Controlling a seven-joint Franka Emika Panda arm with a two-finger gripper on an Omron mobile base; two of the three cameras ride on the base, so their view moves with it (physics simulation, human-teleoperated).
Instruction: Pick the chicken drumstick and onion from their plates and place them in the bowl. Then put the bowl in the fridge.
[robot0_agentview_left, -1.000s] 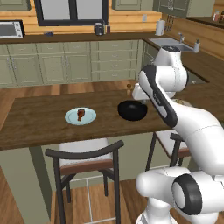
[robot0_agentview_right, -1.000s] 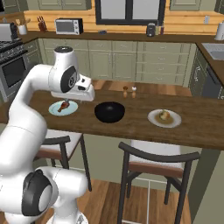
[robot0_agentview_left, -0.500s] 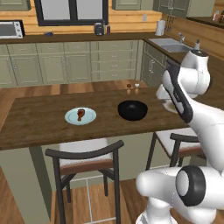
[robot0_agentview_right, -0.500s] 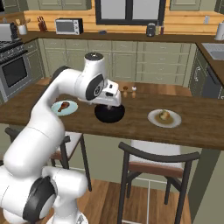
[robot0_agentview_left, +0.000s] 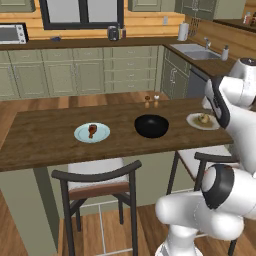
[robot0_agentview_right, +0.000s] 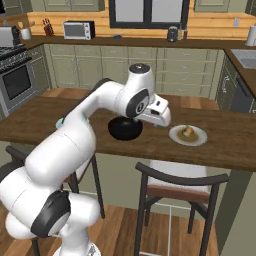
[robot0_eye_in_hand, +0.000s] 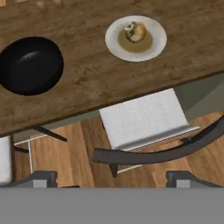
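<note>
Wooden counter (robot0_agentview_left: 60, 145) runs across a green-cabineted kitchen, carrying a pale blue plate (robot0_agentview_left: 101, 135) with the chicken drumstick (robot0_agentview_left: 92, 130) on it, the black bowl (robot0_agentview_left: 151, 126) beside it, and a white plate (robot0_eye_in_hand: 158, 35) holding the onion (robot0_eye_in_hand: 135, 31). The gripper (robot0_eye_in_hand: 112, 178) hangs above the counter's near edge with its jaws spread wide and nothing between them (a stool seat lies right under the hand view). The bowl looks empty, so neither item seems to have been moved yet. The onion sits well apart from the fingertips; judging by its roundish shape, an off-centre closing could squeeze it sideways off its plate, and a low approach might clip the plate rim or the bowl beside it.
</note>
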